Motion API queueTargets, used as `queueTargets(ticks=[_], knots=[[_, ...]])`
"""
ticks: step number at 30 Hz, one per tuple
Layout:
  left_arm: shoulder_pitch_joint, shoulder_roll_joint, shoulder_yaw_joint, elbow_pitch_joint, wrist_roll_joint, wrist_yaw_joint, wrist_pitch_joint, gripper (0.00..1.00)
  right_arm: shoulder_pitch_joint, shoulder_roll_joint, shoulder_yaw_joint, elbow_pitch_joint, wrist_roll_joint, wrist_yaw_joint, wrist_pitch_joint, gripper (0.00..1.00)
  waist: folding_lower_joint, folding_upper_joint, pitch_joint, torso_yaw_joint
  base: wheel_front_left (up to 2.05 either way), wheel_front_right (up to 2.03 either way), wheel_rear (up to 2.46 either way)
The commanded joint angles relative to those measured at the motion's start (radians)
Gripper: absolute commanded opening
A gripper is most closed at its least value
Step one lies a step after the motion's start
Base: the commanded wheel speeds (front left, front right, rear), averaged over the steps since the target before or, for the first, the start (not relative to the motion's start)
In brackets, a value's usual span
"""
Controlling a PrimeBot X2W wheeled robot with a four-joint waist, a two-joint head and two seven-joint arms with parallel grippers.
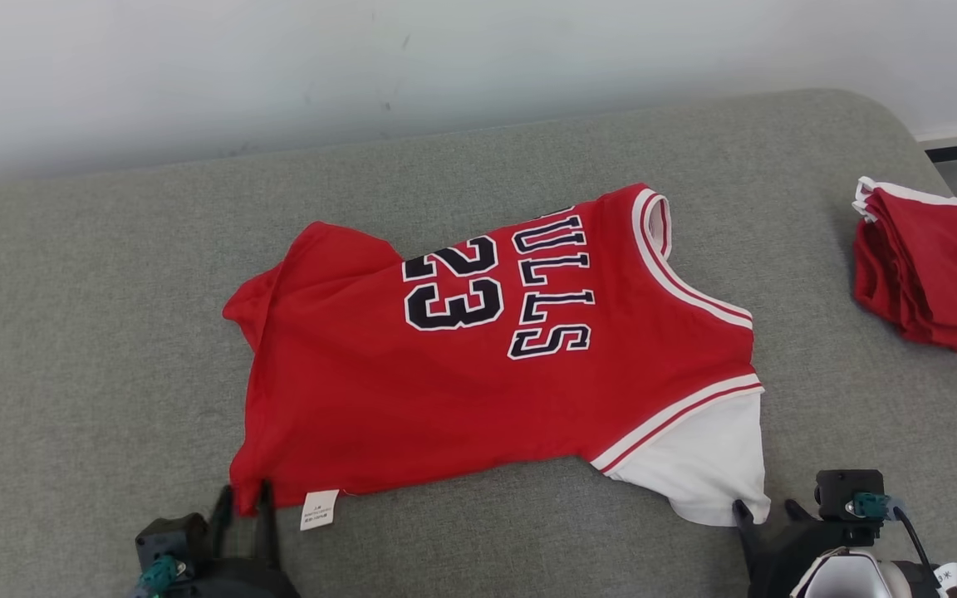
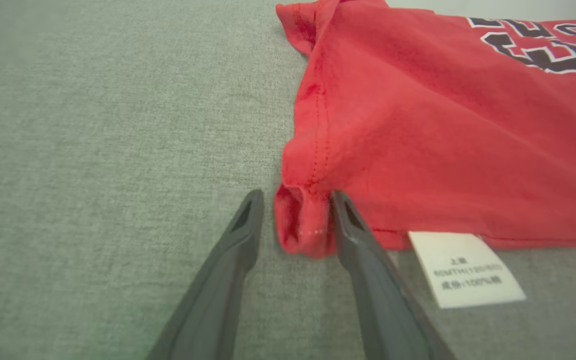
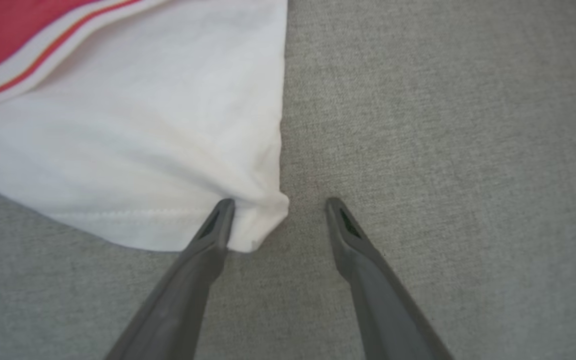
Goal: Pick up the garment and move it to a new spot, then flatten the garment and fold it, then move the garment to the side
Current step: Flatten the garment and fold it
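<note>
I see the jersey (image 1: pixel 478 390) flat on the grey cushion (image 1: pixel 96 332), its red hem corner between the parted fingers of my left hand (image 2: pixel 295 197), its white sleeve tip between those of my right hand (image 3: pixel 280 202), parted slightly wider.

Matt cloth garment (image 1: pixel 445 399); surface (image 1: pixel 96 332) probably coarse weave.

Seemingly a home: grey upholstered seat (image 1: pixel 71 349) against white wall (image 1: pixel 196 66).

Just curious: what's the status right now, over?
Left hand open, straddling jersey hem corner. Right hand open at white sleeve corner. Other red garment lies apart, far right.
</note>
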Motion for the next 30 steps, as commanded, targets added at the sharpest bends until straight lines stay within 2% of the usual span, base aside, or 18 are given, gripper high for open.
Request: queueTargets(ticks=[1,2,12,14,15,16,20,23,28,30], knots=[[0.002,-0.001,-0.005,0.002,-0.004,-0.016,0.000,0.00,0.011,0.017,0.018,0.037,0.005,-0.003,0.026,0.09,0.0001,0.0000,0.000,0.002,0.00,0.00,0.00],[0.001,0.000,-0.005,0.004,-0.006,-0.020,0.000,0.00,0.012,0.017,0.020,0.038,0.007,-0.003,0.027,0.00,0.0001,0.0000,-0.001,0.002,0.00,0.00,0.00],[-0.009,0.000,0.002,-0.027,-0.059,-0.036,0.000,0.00,-0.014,0.014,0.029,-0.016,0.050,-0.003,-0.024,0.00,0.0001,0.0000,-0.021,0.001,0.00,0.00,0.00],[0.000,-0.001,0.003,-0.062,-0.109,-0.048,0.000,0.00,-0.017,0.013,0.022,-0.054,0.064,-0.003,-0.049,0.00,0.0001,0.0000,-0.026,0.001,0.00,0.00,0.00],[0.009,0.000,0.009,-0.099,-0.181,-0.061,0.000,0.00,-0.023,0.011,0.006,-0.101,0.078,-0.003,-0.078,0.00,0.0001,0.0000,-0.030,0.001,0.00,0.00,0.00],[0.009,0.000,0.009,-0.099,-0.181,-0.061,0.000,0.00,-0.023,0.011,0.006,-0.101,0.078,-0.003,-0.078,0.00,0.0001,0.0000,-0.030,0.001,0.00,0.00,0.00],[-0.008,0.000,-0.004,-0.158,-0.310,-0.085,0.000,0.00,-0.047,0.012,-0.008,-0.213,0.110,-0.003,-0.109,0.00,0.0001,0.0000,-0.038,-0.004,0.00,0.00,0.00],[-0.045,0.000,-0.013,-0.191,-0.404,-0.107,0.015,0.00,-0.078,-0.008,0.017,-0.298,0.146,-0.003,-0.109,0.00,0.0001,0.0000,-0.052,-0.010,0.00,0.00,0.00],[-0.152,0.024,-0.003,-0.266,-0.495,-0.125,0.134,0.00,-0.177,-0.054,0.057,-0.406,0.235,-0.003,-0.065,0.00,0.0001,0.0000,-0.063,-0.020,0.00,0.00,0.00],[-0.216,0.040,0.004,-0.295,-0.533,-0.128,0.198,0.00,-0.245,-0.096,0.090,-0.427,0.250,-0.003,-0.037,0.00,0.0001,0.0000,-0.053,-0.027,0.00,0.00,0.00]])
